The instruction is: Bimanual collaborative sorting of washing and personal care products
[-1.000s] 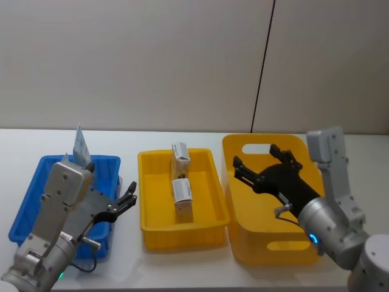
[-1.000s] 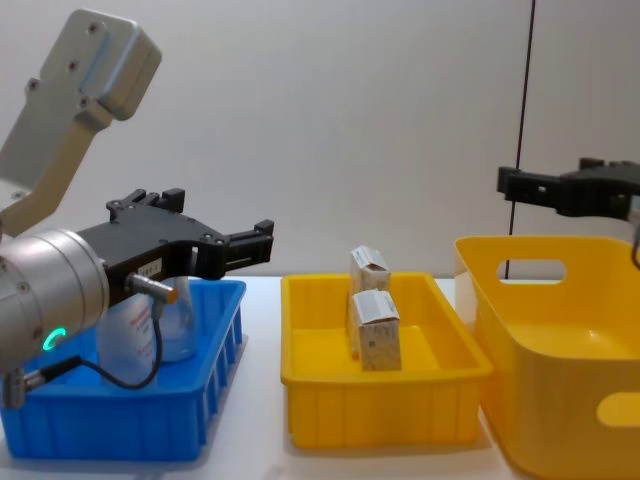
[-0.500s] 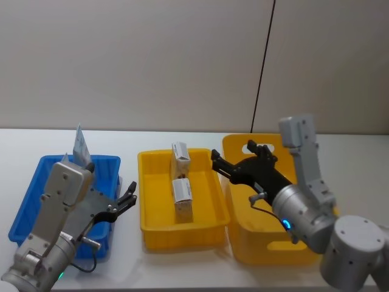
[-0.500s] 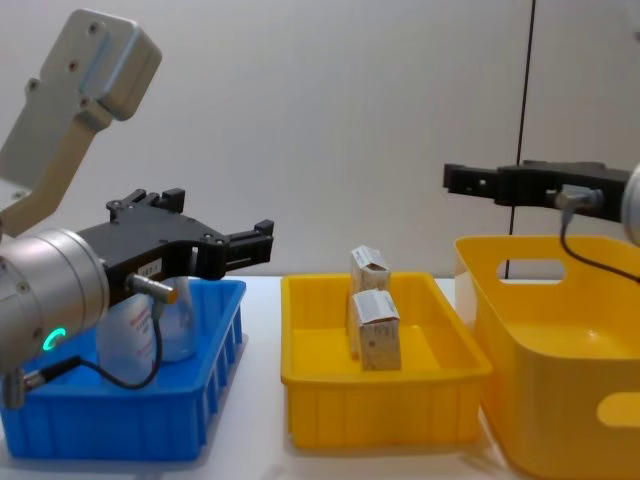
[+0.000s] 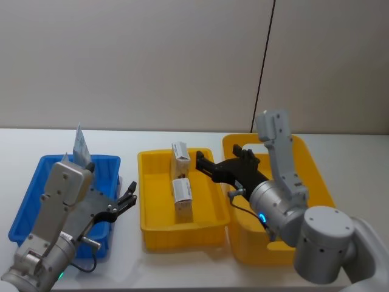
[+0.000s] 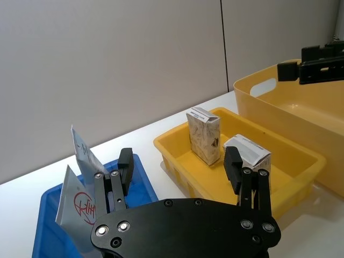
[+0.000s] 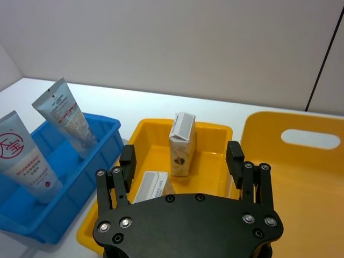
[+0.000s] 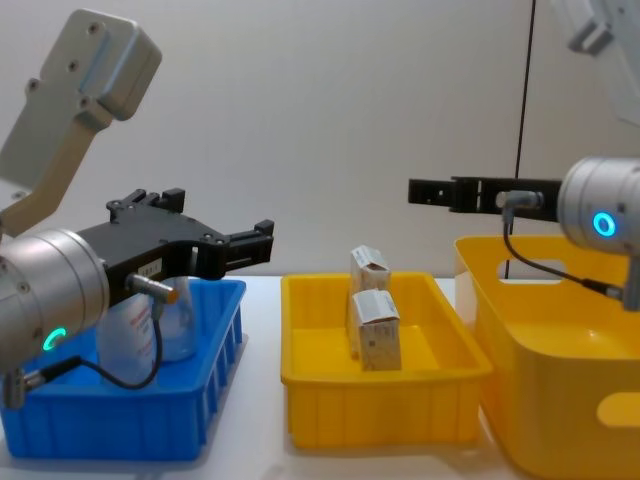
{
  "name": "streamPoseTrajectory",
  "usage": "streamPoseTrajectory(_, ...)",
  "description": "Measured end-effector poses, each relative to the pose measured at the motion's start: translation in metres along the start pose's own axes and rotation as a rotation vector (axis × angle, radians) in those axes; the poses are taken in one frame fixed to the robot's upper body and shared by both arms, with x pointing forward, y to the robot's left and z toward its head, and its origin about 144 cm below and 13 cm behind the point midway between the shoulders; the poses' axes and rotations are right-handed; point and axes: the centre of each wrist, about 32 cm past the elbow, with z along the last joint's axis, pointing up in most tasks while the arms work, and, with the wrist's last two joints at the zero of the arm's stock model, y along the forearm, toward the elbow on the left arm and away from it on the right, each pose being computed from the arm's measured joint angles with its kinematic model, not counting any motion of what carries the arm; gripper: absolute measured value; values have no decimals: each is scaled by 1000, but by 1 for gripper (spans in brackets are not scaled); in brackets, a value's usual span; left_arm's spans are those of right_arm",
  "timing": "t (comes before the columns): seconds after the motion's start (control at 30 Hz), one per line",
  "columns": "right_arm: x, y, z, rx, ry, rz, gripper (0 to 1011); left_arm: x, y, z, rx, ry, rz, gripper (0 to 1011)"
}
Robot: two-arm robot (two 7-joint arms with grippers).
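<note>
Where the cartons stand: both are in the yellow tray [image 5: 155, 234] at mid-desk [image 5: 127, 258]. The far carton [image 5: 180, 159] is upright toward the back wall and the near carton [image 5: 182, 198] is in front of it. They are close together, but contact cannot be told.
Tubes: the tubes [image 7: 24, 158] lean in the blue tray [image 5: 27, 204] on the robot's left, crimped ends up.
Left hand: the left hand [image 8: 258, 244] is raised over the blue tray's right edge and points toward the yellow tray. Its fingers are spread and it holds nothing.
Right hand: the right hand [image 5: 203, 165] is high over the yellow tray's right side, beside the yellow basket [image 5: 316, 176]. Its fingers are spread wide and it is empty.
Carton handling (judged): light, thin card, stiff at the edges. Likely to dent under a hard squeeze and to topple easily. Take it across the two broad faces at mid-height, from above.
Tube handling (judged): soft and smooth, apt to slip and bulge. Take it flat near the crimp or low on the fuller body.
Right wrist view adds: both tubes at full length with their red print, and the far carton's folded top. The head view gives a tube tip above the left arm.
Chest view adds: the clear height between the right hand and the cartons, hard to read from the head view.
Left wrist view adds: a dark logo on the far carton's face.
</note>
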Motion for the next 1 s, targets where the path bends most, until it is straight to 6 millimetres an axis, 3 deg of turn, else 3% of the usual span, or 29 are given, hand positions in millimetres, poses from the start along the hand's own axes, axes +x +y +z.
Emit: streamPoseTrajectory(1.0,-33,37,22,-257,42,-15,1004,0,0,0,0,0,0,1001)
